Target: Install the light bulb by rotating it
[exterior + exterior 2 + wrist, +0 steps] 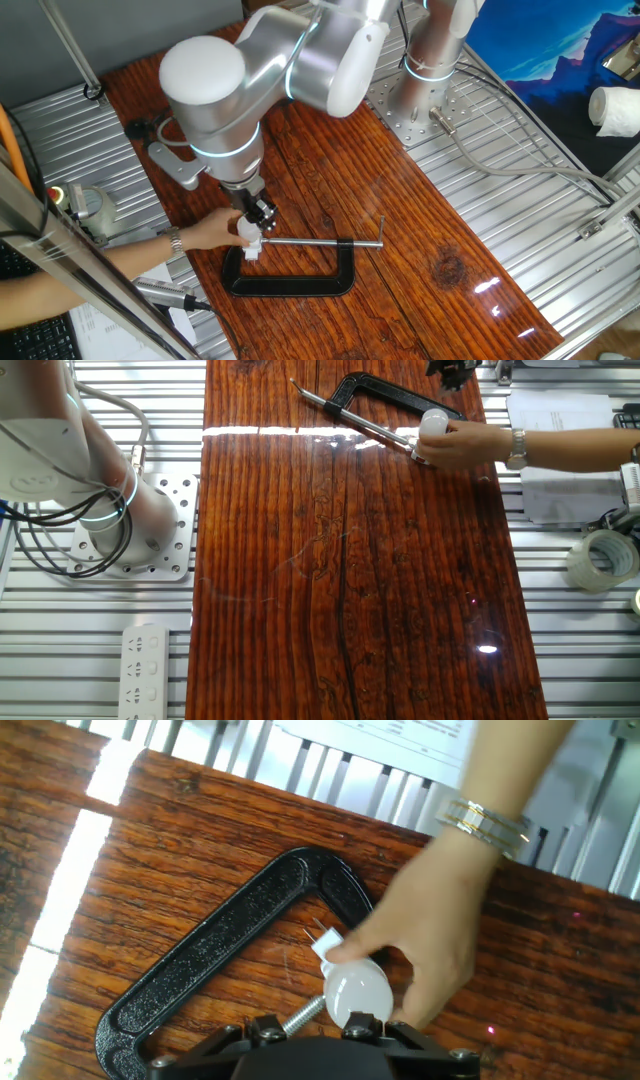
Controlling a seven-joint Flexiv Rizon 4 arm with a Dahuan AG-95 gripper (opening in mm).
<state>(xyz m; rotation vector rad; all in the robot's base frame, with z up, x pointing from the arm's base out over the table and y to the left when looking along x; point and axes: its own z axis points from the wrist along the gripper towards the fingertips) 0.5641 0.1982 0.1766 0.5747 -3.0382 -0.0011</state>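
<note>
Above the black C-clamp (215, 955), we are hovering our gripper (258, 213); its fingers are apart. A person's hand (425, 950) is setting the light bulb (356, 990) at the clamped socket. Next we are needing a centred grasp, then rotation.

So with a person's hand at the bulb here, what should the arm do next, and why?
Probably hold off closing. A person's hand wraps the light bulb just ahead of the gripper, by the black clamp. Once it withdraws, close on the dome and start rotating.
</note>
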